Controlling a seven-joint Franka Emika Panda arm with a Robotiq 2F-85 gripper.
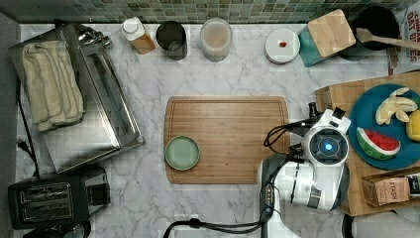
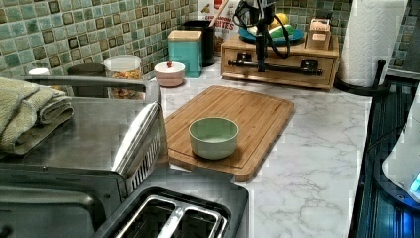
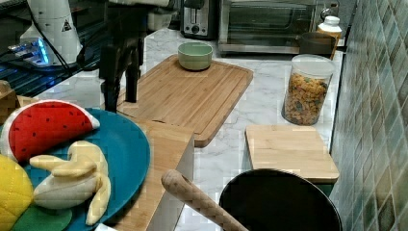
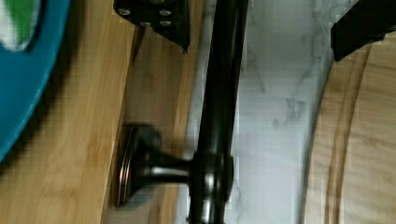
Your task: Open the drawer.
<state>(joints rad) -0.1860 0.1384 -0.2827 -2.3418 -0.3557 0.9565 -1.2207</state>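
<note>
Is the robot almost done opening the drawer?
Not yet. The drawer looks shut, its front flush with the wooden box. What's done: the gripper has reached the black handle, one finger on each side. In hand is the grab. Closing on the bar and pulling remain.

Not much readable text here. The brown tea box (image 1: 388,190) at the lower right of the top view says "STASH". The cereal box (image 1: 409,29) in the upper right corner of the top view reads "OAT BITES", I think; the top line is cut off. The same box (image 2: 221,17) shows "BITES" at the top of the left view. The white robot base (image 3: 53,29) at the upper left of the right view carries a black warning triangle.
</note>
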